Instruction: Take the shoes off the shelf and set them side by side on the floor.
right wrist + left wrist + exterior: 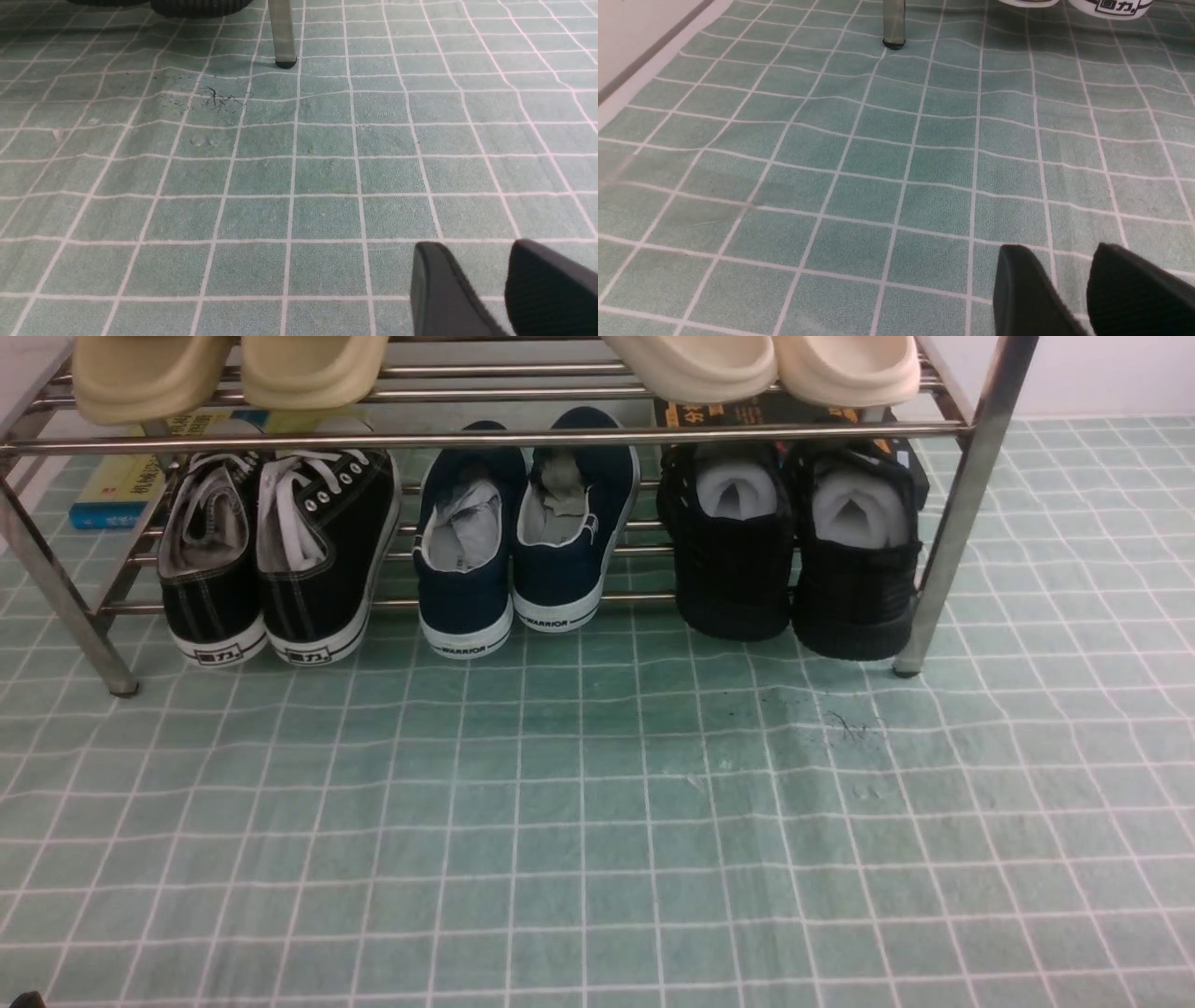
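Note:
The two all-black knit shoes [794, 560], stuffed with white paper, stand heel-out at the right end of the lower tier of the silver tube shelf [485, 437]. Their ribbed black soles [196, 5] show at the edge of the right wrist view, beside a shelf leg [282, 32]. Before the shelf spreads the pale green gridded floor [560, 803]. My left gripper [1064, 261] hangs open over bare floor, far from the shelf leg [894, 23]. Over the floor, my right gripper [476, 261] is open too and holds nothing. Neither arm shows in the front view.
Black canvas sneakers with white laces [271, 551] and navy WARRIOR slip-ons [523, 541] share the lower tier. Cream slippers [233, 369] lie on the top tier, with books [121, 485] behind the shelf. Dark scuff marks [845, 723] and wrinkles mark the floor.

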Action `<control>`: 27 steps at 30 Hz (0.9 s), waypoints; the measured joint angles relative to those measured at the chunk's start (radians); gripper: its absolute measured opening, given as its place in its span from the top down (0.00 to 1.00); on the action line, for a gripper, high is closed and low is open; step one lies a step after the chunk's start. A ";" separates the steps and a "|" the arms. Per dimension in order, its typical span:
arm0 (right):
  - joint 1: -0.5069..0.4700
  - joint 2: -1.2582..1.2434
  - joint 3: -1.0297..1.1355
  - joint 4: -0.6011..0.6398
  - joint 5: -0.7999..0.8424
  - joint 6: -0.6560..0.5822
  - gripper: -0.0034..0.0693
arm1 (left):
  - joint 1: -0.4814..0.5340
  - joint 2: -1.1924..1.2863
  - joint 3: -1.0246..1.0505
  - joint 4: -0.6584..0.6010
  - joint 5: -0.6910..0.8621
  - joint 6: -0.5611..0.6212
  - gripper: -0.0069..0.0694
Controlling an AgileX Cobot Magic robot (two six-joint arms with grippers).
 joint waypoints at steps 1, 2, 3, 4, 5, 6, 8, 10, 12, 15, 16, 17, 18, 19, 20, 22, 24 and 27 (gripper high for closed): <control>0.000 0.000 0.000 0.000 0.000 0.000 0.63 | 0.000 0.000 0.000 0.000 0.000 0.000 0.60; 0.000 0.000 0.000 0.000 0.000 0.000 0.63 | 0.000 0.000 0.000 0.000 0.000 0.000 0.60; 0.000 0.000 0.000 -0.002 0.000 0.000 0.63 | 0.000 0.000 0.000 0.000 0.000 0.000 0.60; 0.000 0.000 0.000 -0.013 0.000 0.000 0.63 | 0.000 0.000 0.000 0.000 0.000 0.000 0.60; 0.000 0.000 0.000 -0.018 0.000 0.000 0.63 | 0.000 0.000 0.000 0.000 0.000 0.000 0.60; 0.000 0.000 0.000 -0.025 0.000 0.000 0.63 | 0.000 0.000 0.000 0.000 0.000 0.000 0.60; 0.000 0.000 0.000 -0.072 0.000 0.000 0.63 | 0.000 0.000 0.000 0.000 0.000 0.000 0.60; 0.000 0.000 0.000 -0.104 0.001 0.000 0.63 | 0.000 0.000 0.000 0.000 0.000 0.000 0.60; 0.000 0.000 0.000 -0.117 0.001 0.000 0.63 | 0.000 0.000 0.000 0.000 0.000 0.000 0.60; 0.000 0.000 0.000 -0.130 0.002 0.000 0.63 | 0.000 0.000 0.000 0.000 0.000 0.000 0.60; 0.000 0.000 0.000 -0.129 0.002 0.000 0.63 | 0.000 0.000 0.000 0.000 0.000 0.000 0.60; 0.000 0.000 0.000 -0.123 0.002 0.002 0.63 | 0.000 0.000 0.000 0.000 0.000 0.000 0.60; 0.000 0.000 0.000 -0.105 0.002 0.012 0.63 | 0.000 0.000 0.000 0.000 0.000 0.000 0.60; 0.000 0.000 0.000 -0.060 -0.003 0.036 0.63 | 0.000 0.000 0.000 0.000 0.000 0.000 0.60; 0.000 0.000 0.000 -0.023 -0.008 0.058 0.63 | 0.000 0.000 0.000 0.000 0.000 0.000 0.60; 0.000 0.000 0.001 0.095 -0.022 0.135 0.63 | 0.000 0.000 0.000 0.000 0.000 0.000 0.60; 0.000 0.000 0.003 0.174 -0.033 0.195 0.63 | 0.000 0.000 0.000 0.000 0.000 0.000 0.60; 0.000 0.000 0.010 0.353 -0.059 0.293 0.63 | 0.000 0.000 0.000 0.000 0.000 0.000 0.60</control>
